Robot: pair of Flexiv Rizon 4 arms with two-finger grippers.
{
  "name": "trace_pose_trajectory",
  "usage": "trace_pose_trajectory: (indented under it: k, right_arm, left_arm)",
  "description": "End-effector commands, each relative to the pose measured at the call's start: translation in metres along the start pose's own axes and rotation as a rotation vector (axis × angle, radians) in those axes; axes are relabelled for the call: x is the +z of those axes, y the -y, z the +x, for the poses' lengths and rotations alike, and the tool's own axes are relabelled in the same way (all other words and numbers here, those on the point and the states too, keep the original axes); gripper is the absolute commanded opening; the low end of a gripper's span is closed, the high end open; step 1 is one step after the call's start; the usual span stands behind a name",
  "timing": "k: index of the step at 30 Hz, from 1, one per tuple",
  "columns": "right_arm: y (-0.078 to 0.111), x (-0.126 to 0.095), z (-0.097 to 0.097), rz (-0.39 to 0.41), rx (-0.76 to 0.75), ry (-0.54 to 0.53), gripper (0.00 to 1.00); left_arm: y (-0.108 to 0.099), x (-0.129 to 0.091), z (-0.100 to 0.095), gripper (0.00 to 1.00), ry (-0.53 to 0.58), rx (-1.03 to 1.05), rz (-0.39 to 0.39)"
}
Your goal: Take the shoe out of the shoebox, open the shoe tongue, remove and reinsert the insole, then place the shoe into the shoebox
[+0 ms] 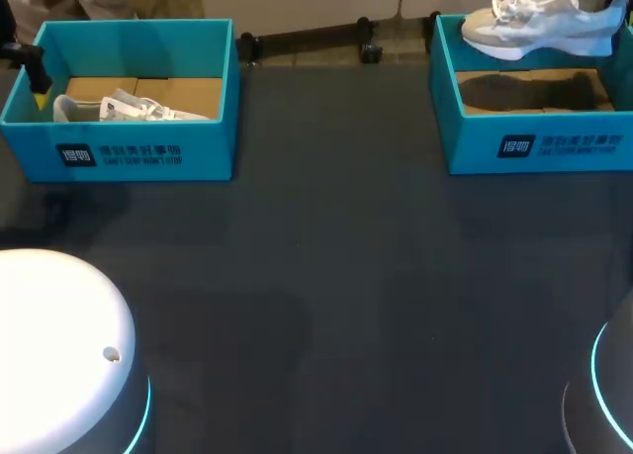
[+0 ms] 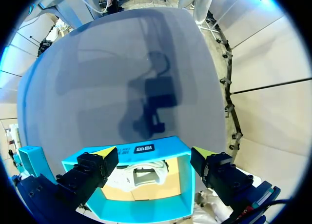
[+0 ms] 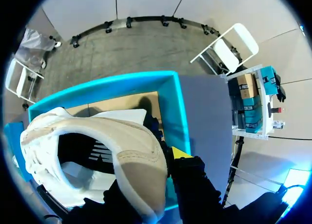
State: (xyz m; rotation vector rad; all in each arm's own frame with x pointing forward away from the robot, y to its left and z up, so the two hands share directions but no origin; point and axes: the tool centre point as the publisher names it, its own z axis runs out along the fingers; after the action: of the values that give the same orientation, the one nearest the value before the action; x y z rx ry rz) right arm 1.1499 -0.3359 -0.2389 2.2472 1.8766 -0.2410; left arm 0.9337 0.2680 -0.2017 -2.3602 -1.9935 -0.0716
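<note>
The table [image 1: 326,276] has a dark, matt, smooth top. The left shoebox [image 1: 138,157] and the right shoebox [image 1: 539,147] look like matt teal cardboard, with plain brown board inside. The raised shoe [image 1: 539,24] is pale mesh cloth with smoother panels; its heel is perhaps suede, as it is seen too close.

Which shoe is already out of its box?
The right shoe, held above the right box by the right claw; the left shoe lies inside the left box.

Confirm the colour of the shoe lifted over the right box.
The shoe is off-white with beige panels, clearest in the right wrist view.
</note>
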Motion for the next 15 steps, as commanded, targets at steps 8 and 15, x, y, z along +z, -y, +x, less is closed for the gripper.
trace_pose_trajectory:
  k: [8,15]
  right_arm:
    - [0.021,-0.080,-0.017,-0.039,-0.007,0.004,0.00]
    - [0.065,-0.121,-0.011,-0.049,-0.024,-0.034,0.00]
  left_arm:
    - [0.001,0.000,0.000,1.00,-0.002,0.001,-0.001]
    - [0.001,0.000,0.000,1.00,-0.002,0.001,-0.001]
